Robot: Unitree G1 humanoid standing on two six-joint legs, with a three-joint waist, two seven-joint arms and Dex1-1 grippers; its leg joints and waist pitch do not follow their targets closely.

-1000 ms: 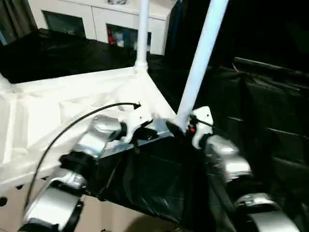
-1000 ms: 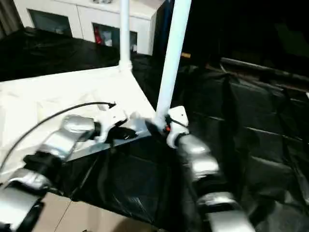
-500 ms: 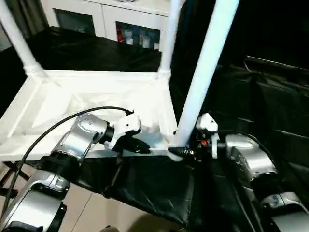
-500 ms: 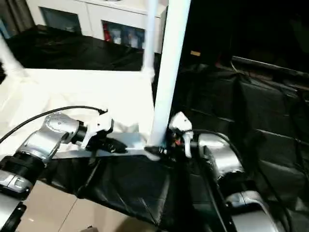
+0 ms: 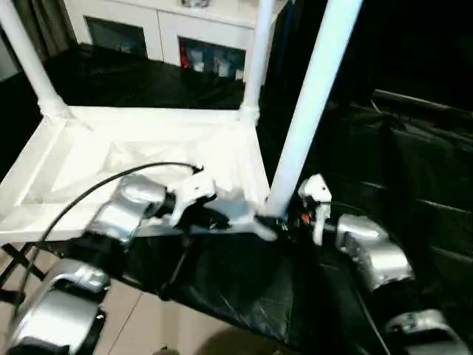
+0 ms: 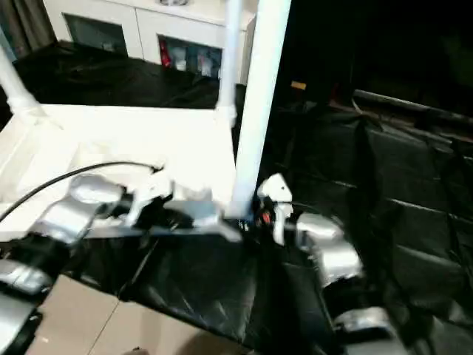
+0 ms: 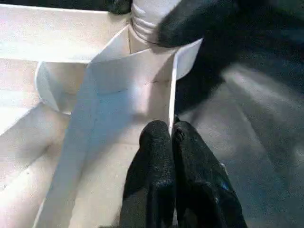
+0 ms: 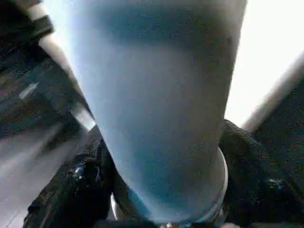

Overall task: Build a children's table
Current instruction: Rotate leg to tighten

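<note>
Compared with a second ago, the near leg (image 5: 310,111) still leans about as much in its corner socket, and the right tool (image 5: 284,222) has drawn its fingers (image 8: 83,183) in against the leg's base; both fingers now flank the tube on either side. Judgement: the leg is being seated, and whether it is fully home cannot be told from these pictures.

Left tool (image 7: 172,135) is pinched narrow on the thin side wall of the tabletop (image 5: 148,144) just beside that corner, steadying it. The tabletop lies upside down, ribs up, on the black-draped bench (image 5: 118,74). Two more legs stand in sockets: one at the far right corner (image 5: 259,52), one at the far left corner (image 5: 29,63). The fourth corner is out of frame.

Surroundings: a white cabinet (image 5: 170,33) with glass doors stands behind the bench, and black sheeting (image 5: 414,185) hangs to the right. A black cable (image 5: 89,196) loops over the left forearm and crosses the tabletop; it could snag on a rib.
</note>
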